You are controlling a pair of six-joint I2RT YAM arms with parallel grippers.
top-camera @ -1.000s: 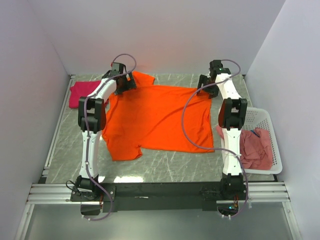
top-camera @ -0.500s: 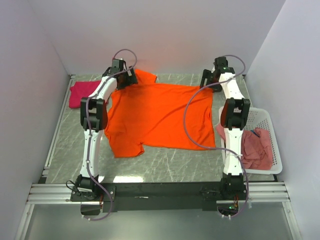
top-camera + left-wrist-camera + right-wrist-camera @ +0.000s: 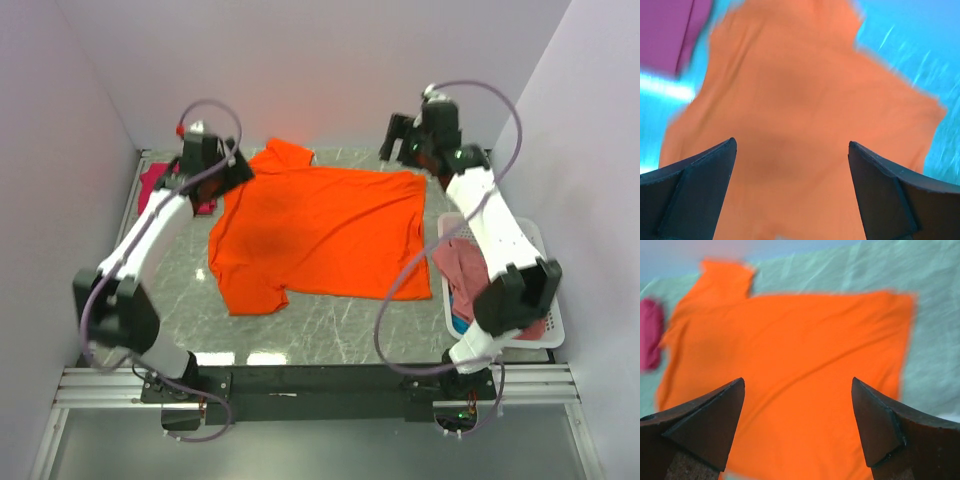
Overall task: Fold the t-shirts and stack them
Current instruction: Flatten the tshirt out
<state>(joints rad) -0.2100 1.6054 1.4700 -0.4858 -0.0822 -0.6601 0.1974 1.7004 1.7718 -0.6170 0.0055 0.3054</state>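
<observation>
The orange t-shirt (image 3: 315, 230) lies spread flat on the bench (image 3: 330, 325), turned sideways. Its sleeves point to the left end and its straight hem runs down the right end, just beside the white basket (image 3: 545, 300). The far sleeve reaches close to the back wall (image 3: 300, 70), and the near sleeve makes a small flap at the shirt's near-left corner. A broad band of bench surface shows between the shirt's near edge and the arm bases, and a narrower strip shows along its left side. The magenta t-shirt (image 3: 152, 183) sits folded in the far-left corner, partly hidden by the left arm. A rose-pink t-shirt (image 3: 462, 268) hangs over the basket's left rim. The left tool (image 3: 791, 145) hovers above the orange shirt's far-left part. Its fingers are spread wide and have hold of nothing, and cloth fills the gap in its blurred wrist view. The right tool (image 3: 798, 380) hangs raised above the far-right corner, equally wide open and with nothing in it, looking down across the whole shirt.
</observation>
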